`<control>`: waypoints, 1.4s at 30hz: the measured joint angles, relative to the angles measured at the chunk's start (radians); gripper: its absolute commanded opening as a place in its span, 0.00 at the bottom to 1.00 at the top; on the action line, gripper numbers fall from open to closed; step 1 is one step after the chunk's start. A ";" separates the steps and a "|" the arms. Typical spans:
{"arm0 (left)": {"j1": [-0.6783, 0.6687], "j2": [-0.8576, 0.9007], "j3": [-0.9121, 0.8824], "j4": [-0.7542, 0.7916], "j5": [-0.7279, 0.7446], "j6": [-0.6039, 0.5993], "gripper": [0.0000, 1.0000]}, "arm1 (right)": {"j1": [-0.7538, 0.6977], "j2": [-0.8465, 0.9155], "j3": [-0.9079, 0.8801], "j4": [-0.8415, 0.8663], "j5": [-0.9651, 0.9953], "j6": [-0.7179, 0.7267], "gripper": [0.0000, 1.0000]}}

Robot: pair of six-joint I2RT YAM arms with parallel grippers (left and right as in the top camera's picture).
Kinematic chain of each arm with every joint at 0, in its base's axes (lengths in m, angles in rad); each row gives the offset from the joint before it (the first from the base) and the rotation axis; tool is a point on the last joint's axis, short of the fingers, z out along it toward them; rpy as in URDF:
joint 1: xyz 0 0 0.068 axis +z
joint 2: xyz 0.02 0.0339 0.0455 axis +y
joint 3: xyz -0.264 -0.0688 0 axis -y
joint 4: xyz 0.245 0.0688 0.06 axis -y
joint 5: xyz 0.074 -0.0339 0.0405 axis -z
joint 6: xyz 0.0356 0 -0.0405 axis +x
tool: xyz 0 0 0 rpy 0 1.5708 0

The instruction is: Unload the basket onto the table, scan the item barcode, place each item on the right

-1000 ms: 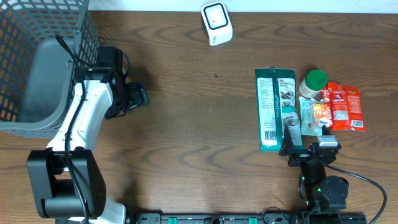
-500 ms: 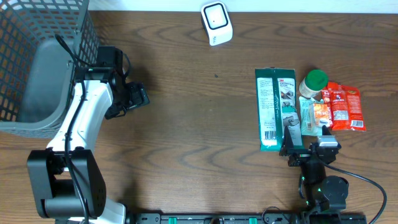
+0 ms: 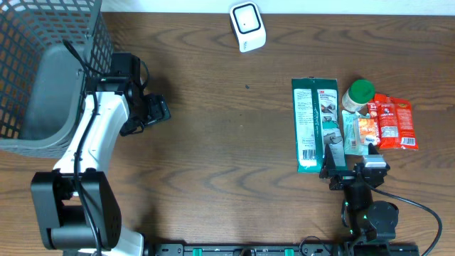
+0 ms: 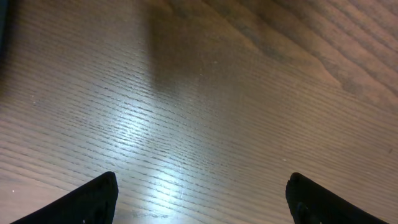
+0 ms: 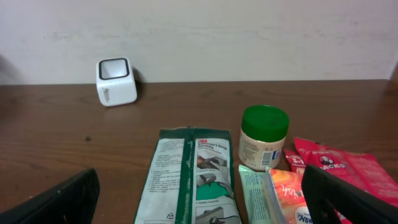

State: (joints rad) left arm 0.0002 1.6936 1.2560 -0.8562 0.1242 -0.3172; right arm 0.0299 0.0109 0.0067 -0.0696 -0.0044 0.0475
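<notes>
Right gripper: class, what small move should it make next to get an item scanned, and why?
Probably lower the right gripper onto the near end of the green package. Its jaws stand open and empty just short of that package, which lies flat, while the white scanner sits at the far edge, so an item must be picked up first.

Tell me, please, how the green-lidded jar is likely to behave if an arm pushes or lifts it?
The green-lidded jar looks rigid, so it probably won't deform when gripped. It stands upright and is round, so a sideways push might tip it and let it roll.
</notes>
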 measured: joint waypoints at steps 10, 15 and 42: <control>0.000 -0.253 -0.001 0.000 0.000 0.000 0.87 | 0.000 0.000 0.000 0.000 0.000 0.000 0.99; 0.000 -0.454 -0.001 0.000 0.000 0.000 0.87 | 0.000 0.000 0.000 0.000 0.000 0.000 0.99; 0.000 -1.256 -0.001 -0.129 0.000 0.034 0.87 | 0.000 0.000 0.000 0.000 0.000 0.000 0.99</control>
State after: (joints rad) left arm 0.0002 0.4377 1.2552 -0.9848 0.1238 -0.2829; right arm 0.0299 0.0109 0.0067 -0.0700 -0.0048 0.0475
